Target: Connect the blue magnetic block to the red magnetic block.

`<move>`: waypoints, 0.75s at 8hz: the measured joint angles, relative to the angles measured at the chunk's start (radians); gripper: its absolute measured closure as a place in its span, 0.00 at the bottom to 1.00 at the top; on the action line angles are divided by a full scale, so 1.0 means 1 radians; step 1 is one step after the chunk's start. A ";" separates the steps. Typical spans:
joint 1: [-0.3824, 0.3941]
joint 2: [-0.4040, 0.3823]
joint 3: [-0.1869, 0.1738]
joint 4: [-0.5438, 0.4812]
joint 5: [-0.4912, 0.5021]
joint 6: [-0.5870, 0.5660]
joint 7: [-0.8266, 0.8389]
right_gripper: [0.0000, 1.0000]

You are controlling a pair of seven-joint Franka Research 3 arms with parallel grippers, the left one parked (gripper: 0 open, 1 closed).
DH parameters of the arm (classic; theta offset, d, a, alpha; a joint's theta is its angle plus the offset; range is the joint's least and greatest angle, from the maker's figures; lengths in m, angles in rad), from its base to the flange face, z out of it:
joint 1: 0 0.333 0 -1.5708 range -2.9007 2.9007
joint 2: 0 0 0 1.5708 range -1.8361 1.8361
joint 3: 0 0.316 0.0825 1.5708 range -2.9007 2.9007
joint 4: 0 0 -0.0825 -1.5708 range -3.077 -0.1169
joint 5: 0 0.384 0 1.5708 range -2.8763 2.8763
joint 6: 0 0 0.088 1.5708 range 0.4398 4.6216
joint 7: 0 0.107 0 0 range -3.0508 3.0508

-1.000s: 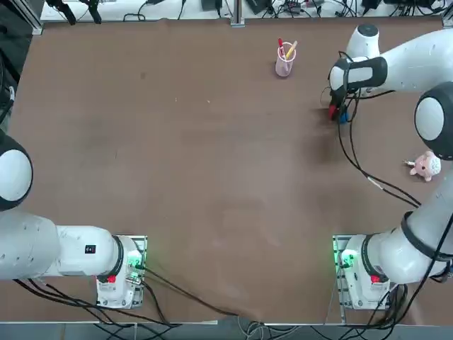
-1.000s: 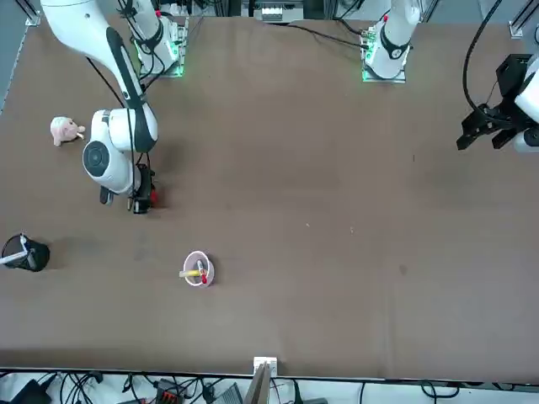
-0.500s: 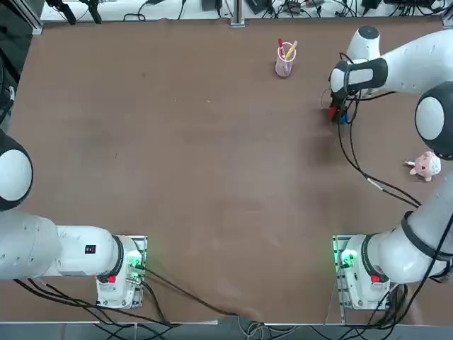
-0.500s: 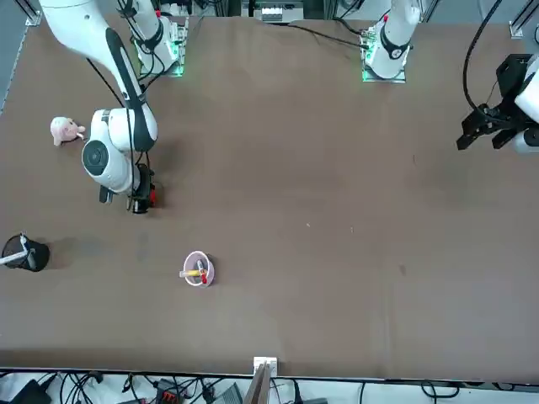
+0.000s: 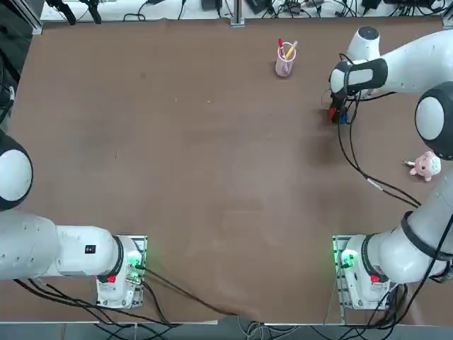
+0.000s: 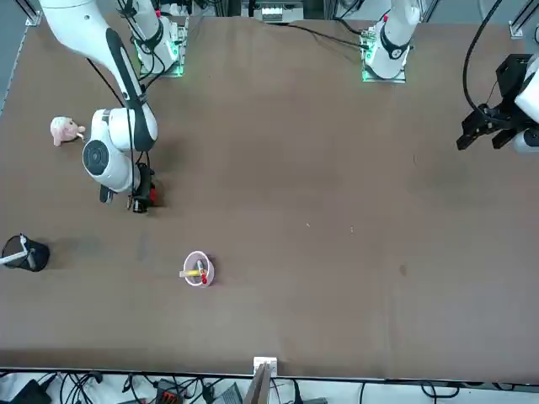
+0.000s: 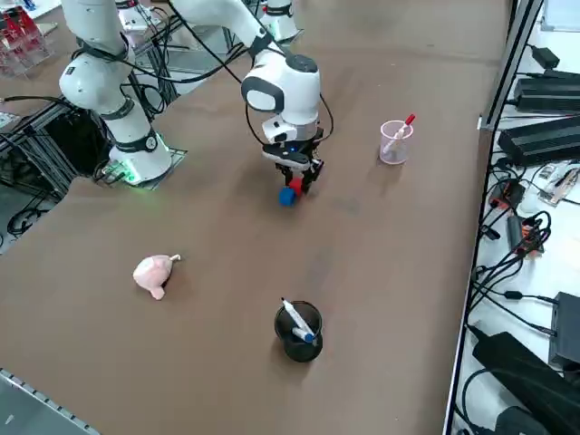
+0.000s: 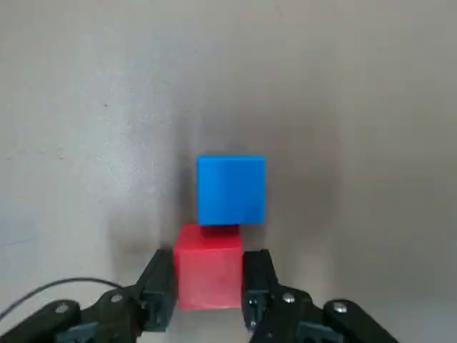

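In the right wrist view the tiny red magnetic block [image 8: 208, 275] sits between my right gripper's [image 8: 208, 289] two fingers, which press on its sides. The blue magnetic block [image 8: 230, 189] lies on the table just beyond it, one face against the red one. From the right side, the blue block [image 7: 286, 196] rests on the brown table directly below the gripper [image 7: 297, 186], with a sliver of the red block [image 7: 294, 184] showing between the fingers. From overhead the gripper [image 5: 337, 113] stands at the far right of the table, red [image 5: 332, 110] and blue [image 5: 344, 118] showing beside it.
A pink cup with pens [image 5: 284, 60] stands left of the gripper near the far edge. A pink plush toy [image 5: 425, 166] lies nearer the arm's base at the right edge. A black cup with a pen [image 7: 298, 331] stands near the table's far right corner.
Almost nothing differs; the right arm's wrist has shifted only slightly and both blocks stay where they were under the gripper.
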 joint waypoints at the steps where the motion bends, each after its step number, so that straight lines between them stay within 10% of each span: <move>1: 0.000 0.000 0.000 -0.001 0.000 0.002 0.000 0.52; 6: -0.001 -0.002 0.000 -0.006 0.000 0.008 0.000 0.52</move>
